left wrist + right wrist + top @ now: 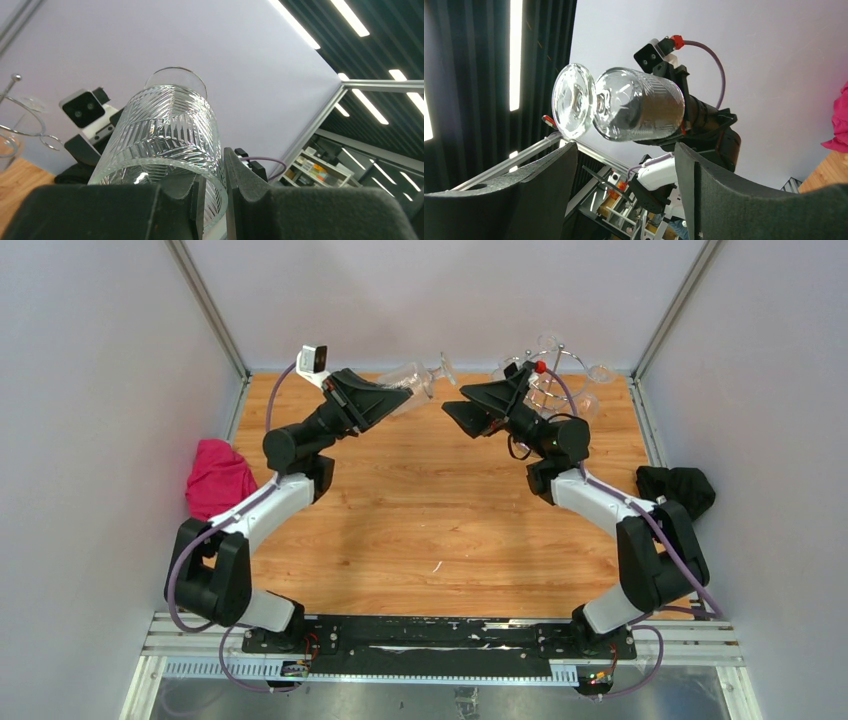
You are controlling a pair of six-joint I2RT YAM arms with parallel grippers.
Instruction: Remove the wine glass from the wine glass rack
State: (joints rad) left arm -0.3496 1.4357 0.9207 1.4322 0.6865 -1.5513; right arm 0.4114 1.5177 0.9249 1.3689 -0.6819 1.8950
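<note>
The wine glass (418, 379) is a clear ribbed glass, lying nearly level in the air above the back of the table, its foot (445, 368) pointing right. My left gripper (215, 175) is shut on the bowl's rim, one finger inside the bowl and one outside. In the right wrist view the wine glass (634, 105) hangs ahead of my right gripper (624, 170), which is open, apart from the glass, with nothing between its fingers. The wine glass rack (556, 368), chrome wire, stands at the back right behind my right gripper (462, 405).
More clear glasses (588, 400) hang on the rack. A pink cloth (218, 478) lies at the table's left edge and a black cloth (678, 488) at its right edge. Grey walls close in the left, back and right.
</note>
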